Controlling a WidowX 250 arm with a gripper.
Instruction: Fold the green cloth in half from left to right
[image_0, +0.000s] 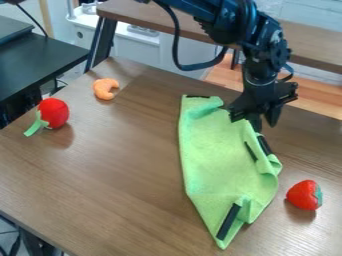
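Black two-finger gripper (264, 125), pointing downward at the far right edge of the green fabric cloth (217, 160), slightly parted, gripping nothing visible

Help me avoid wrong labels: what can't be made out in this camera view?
Camera view:
- Contact between the black two-finger gripper and light green cloth: they overlap in the picture.
- Whatever lies beneath the cloth: covered by it.
- The black jointed arm's upper part: cut off by the top edge.
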